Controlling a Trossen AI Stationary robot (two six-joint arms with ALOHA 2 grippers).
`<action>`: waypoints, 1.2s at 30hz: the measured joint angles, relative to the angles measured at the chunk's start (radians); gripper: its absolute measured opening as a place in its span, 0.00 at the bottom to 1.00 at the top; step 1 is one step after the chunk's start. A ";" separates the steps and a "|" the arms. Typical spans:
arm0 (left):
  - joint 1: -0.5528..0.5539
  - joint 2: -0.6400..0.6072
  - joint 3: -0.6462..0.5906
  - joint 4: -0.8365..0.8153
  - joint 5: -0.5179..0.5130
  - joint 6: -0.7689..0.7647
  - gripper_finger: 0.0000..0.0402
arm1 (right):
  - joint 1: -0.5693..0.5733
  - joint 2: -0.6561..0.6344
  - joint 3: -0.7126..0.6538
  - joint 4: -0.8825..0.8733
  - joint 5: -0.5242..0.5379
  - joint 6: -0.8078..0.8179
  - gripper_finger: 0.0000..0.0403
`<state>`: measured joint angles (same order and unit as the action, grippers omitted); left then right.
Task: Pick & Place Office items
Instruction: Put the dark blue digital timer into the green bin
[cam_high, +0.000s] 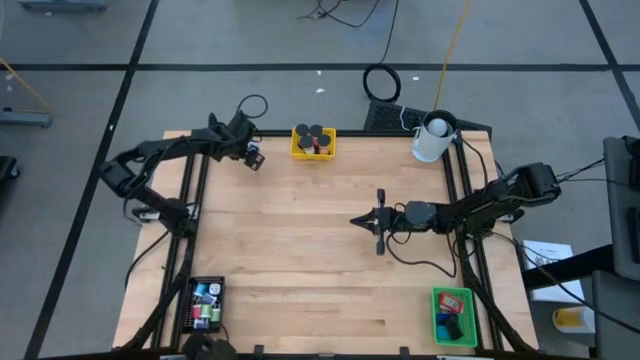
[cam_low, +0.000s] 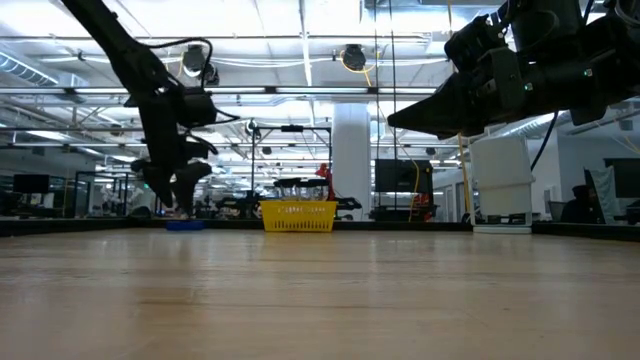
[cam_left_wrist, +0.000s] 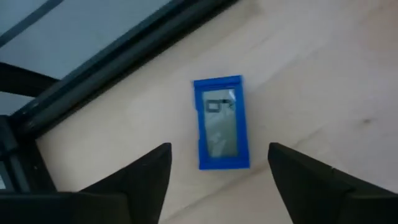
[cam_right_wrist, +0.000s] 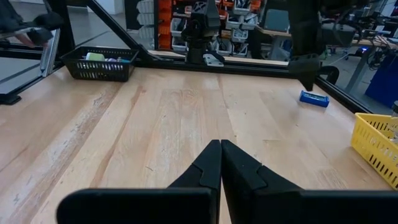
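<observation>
A small blue rectangular block (cam_left_wrist: 221, 124) with a pale label lies flat on the wood near the table's far left corner; it also shows in the low view (cam_low: 185, 226) and the right wrist view (cam_right_wrist: 314, 98). My left gripper (cam_left_wrist: 219, 152) (cam_high: 250, 157) hovers just above it, open, one finger on either side and not touching. My right gripper (cam_right_wrist: 221, 146) (cam_high: 360, 220) is shut and empty, held level above the middle of the table. Other small items sit in the trays.
A yellow tray (cam_high: 313, 142) with black round caps stands at the far edge and a white cup (cam_high: 432, 138) at the far right. A black tray (cam_high: 205, 305) sits near left and a green tray (cam_high: 453, 315) near right. Dark rails run along both side edges.
</observation>
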<state>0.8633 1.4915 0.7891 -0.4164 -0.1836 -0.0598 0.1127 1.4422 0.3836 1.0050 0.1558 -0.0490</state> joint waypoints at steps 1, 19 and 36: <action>0.011 0.006 0.001 0.002 0.000 0.001 0.70 | 0.000 0.000 0.000 0.000 0.000 0.000 0.00; 0.044 0.156 0.069 0.041 0.069 -0.002 0.70 | 0.000 0.000 0.000 -0.001 0.000 0.000 0.00; 0.023 0.171 0.074 -0.006 0.079 0.011 0.50 | 0.000 0.000 0.000 -0.001 0.000 0.002 0.00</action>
<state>0.8864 1.6627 0.8631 -0.4225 -0.1051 -0.0490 0.1128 1.4422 0.3836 1.0042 0.1558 -0.0467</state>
